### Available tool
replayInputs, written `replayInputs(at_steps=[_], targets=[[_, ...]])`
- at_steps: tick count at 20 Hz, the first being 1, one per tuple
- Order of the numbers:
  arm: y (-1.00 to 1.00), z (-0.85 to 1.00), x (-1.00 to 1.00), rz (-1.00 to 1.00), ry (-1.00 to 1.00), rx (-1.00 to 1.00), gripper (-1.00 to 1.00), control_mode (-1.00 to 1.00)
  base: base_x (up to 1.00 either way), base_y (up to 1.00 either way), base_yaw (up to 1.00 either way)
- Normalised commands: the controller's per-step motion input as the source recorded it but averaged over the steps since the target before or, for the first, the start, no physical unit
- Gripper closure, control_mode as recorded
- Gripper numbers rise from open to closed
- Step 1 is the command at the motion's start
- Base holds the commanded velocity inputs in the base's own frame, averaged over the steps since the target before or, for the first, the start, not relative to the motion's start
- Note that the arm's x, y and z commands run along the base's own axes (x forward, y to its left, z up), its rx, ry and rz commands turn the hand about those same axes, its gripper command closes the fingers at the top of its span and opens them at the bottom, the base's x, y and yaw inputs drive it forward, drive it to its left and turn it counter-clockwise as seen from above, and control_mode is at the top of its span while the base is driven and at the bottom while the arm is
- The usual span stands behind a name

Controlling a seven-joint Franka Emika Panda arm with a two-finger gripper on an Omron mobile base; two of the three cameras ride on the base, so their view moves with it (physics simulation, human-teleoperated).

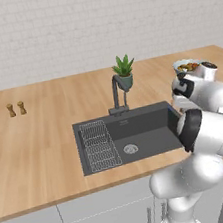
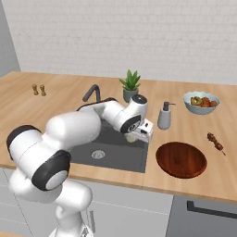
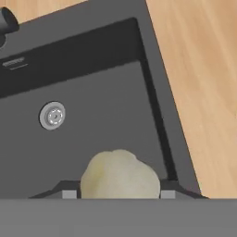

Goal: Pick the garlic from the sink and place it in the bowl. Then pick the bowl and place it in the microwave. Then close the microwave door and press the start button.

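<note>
My gripper (image 3: 118,192) is shut on the garlic (image 3: 120,174), a pale cream bulb held between the two fingertips (image 3: 69,194). It hangs above the right part of the dark grey sink (image 3: 106,106), close to the sink's right wall. From the right base view the gripper (image 2: 139,134) sits over the sink (image 2: 115,155) edge with the garlic (image 2: 131,137) just under it. The red-brown bowl (image 2: 181,159) rests empty on the counter to the right of the sink. The microwave and its door are out of view.
The round drain (image 3: 52,115) and a wire rack (image 1: 99,145) lie in the basin, behind it a dark faucet (image 1: 117,95) and potted plant (image 2: 130,85). A soap dispenser (image 2: 164,116), fruit bowl (image 2: 201,102) and skewer (image 2: 216,141) stand near the red-brown bowl. Two shakers (image 1: 16,109) are far left.
</note>
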Motion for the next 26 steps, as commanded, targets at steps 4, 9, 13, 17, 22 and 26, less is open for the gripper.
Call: replayInputs(at_steps=[4, 9, 13, 17, 22, 26], targets=[[-0.87, 0.24, -0.62, -0.3, 0.0, 0.0, 1.0, -1.0, 0.0, 0.0, 0.0], [-0.88, 0.23, -0.5, -0.33, 0.0, 0.0, 1.0, -1.0, 0.0, 0.0, 0.0], [-0.87, 0.04, -0.12, -0.31, 0.0, 0.01, 1.0, -1.0, 0.0, 0.0, 0.0], [-0.68, -0.16, 0.04, -0.21, 0.0, 0.1, 1.0, -1.0, 0.0, 0.0, 0.0], [-0.56, -0.29, 0.21, -0.13, 0.01, 0.14, 1.0, -1.0, 0.0, 0.0, 0.0], [-0.11, -0.4, 0.36, -0.08, 0.1, 0.02, 1.0, -1.0, 0.0, 0.0, 0.0]])
